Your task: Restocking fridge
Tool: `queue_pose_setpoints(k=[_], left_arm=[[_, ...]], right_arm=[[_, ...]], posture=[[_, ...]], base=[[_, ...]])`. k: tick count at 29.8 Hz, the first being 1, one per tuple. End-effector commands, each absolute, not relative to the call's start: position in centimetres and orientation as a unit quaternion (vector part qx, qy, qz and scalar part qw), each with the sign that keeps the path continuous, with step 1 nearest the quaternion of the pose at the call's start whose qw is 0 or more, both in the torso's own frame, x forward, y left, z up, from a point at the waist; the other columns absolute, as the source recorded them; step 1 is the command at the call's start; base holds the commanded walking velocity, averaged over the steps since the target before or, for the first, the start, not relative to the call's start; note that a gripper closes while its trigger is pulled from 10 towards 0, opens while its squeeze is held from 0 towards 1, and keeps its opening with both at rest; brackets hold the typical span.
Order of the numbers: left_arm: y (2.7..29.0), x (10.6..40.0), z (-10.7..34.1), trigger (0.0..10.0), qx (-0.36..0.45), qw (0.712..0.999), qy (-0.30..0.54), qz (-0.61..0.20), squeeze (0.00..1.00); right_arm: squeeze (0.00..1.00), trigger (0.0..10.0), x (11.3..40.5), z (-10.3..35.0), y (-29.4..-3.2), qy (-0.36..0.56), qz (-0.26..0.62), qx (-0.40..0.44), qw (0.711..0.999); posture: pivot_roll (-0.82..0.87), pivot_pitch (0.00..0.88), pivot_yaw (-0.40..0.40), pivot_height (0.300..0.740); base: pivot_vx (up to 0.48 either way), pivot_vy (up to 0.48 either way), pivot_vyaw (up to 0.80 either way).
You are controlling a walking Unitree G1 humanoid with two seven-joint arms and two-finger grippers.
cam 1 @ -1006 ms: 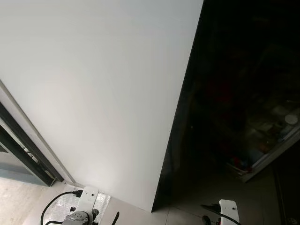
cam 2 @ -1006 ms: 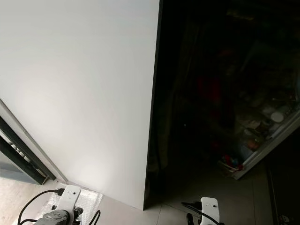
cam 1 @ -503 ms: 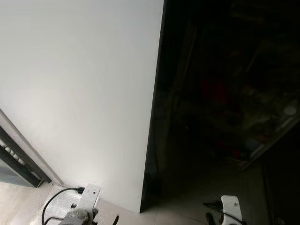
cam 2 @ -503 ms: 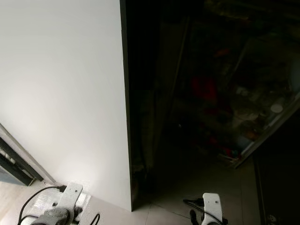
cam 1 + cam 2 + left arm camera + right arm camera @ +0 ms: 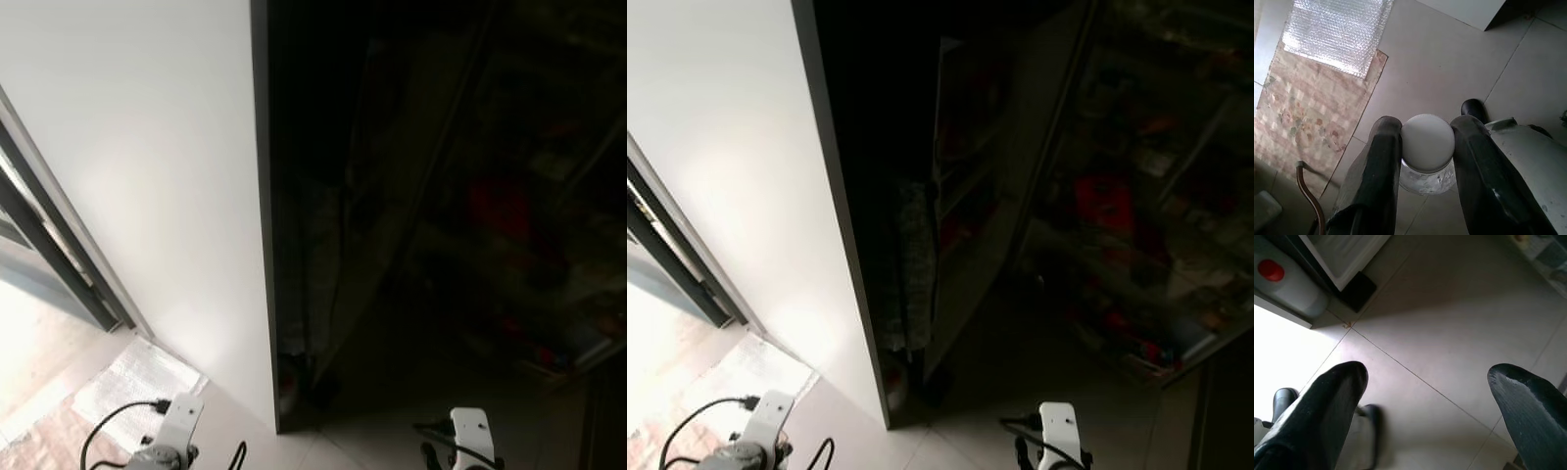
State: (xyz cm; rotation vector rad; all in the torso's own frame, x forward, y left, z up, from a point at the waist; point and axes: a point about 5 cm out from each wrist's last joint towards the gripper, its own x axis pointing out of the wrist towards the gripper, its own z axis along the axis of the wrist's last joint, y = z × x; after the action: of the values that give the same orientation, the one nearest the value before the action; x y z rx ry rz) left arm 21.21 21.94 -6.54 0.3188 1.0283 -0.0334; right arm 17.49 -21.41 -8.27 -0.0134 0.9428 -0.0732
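Tall white partition panel [image 5: 147,196] is standing at 10 o'clock, dark open interior [image 5: 1097,196] at 1 o'clock, awaiting stock. Left hand [image 5: 1425,147] is clamping a small clear glass jar with ribbed white lid [image 5: 1427,142], carried low for shelving. Right hand [image 5: 1425,382] is hanging wide open, empty. No legible writing.

Looks like a home kitchen to me: tiled floor [image 5: 1449,63], patterned rug [image 5: 1298,112] near the white partition panel [image 5: 147,196], dim stocked shelves [image 5: 1136,215] just beside that panel.
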Motion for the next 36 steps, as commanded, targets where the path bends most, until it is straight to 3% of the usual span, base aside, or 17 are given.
queue_pose_setpoints(k=[1, 20, 36], left_arm=[[21.5, 21.7, -6.4, 10.0, 0.153, 0.861, 0.485, -0.022, 0.00], [21.4, 21.4, -6.5, 10.0, 0.156, 0.859, 0.487, -0.026, 0.00], [21.5, 21.4, -6.5, 10.0, 0.159, 0.859, 0.486, -0.027, 0.00]], right_arm=[[0.00, 10.0, 17.1, -8.4, -21.6, 0.458, -0.037, -0.007, 0.888], [0.00, 10.0, 17.0, -8.5, -21.1, 0.454, -0.015, -0.004, 0.891], [0.00, 10.0, 16.1, -8.9, -20.6, 0.467, -0.001, -0.007, 0.884]], posture=[[-0.13, 0.029, -0.034, 0.740], [-0.13, 0.000, -0.036, 0.740], [-0.14, 0.002, -0.031, 0.740]], base=[[0.000, -0.461, 0.79], [0.000, -0.425, 0.76], [0.000, -0.410, 0.08]])
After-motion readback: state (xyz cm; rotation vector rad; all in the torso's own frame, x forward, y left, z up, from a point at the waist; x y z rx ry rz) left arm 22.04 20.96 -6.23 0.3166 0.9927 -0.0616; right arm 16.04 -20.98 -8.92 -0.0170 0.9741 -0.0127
